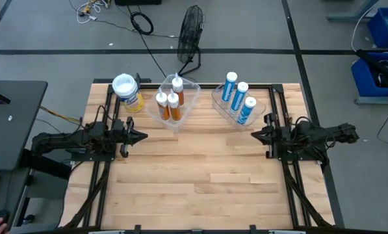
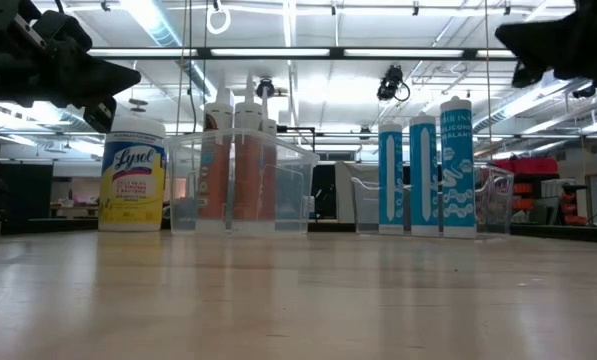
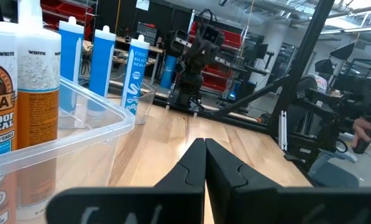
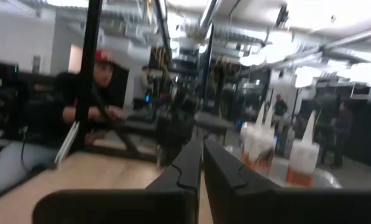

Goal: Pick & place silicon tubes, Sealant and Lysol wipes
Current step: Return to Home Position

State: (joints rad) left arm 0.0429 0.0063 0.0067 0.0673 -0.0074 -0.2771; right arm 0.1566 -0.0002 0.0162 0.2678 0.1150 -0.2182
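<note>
Hovering left gripper point(image 1: 143, 136), closed; right gripper point(image 1: 254, 135), closed

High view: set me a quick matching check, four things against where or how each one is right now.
Things:
1. Lysol wipes
2. orange sealant tubes
3. blue silicone tubes
4. left hand

Places or states:
A. in the right clear bin
B. standing on the table beside the left clear bin
C. shut, holding nothing
D. in the left clear bin

Pairs: 1-B; 2-D; 3-A; 4-C
</note>
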